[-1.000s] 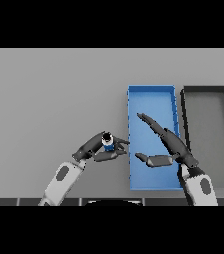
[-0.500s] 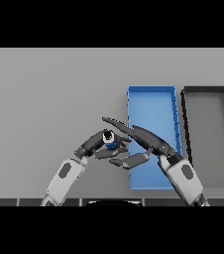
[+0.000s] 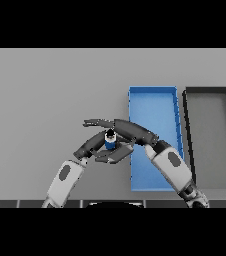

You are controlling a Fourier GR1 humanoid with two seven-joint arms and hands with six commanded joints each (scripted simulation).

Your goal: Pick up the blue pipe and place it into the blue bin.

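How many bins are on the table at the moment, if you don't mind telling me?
2: the blue bin right of the hands, and a dark bin immediately right of it. None appears hidden.

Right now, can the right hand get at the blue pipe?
Probably yes: the right hand brackets the blue pipe, fingers above, thumb below. The left hand crowds its left side.
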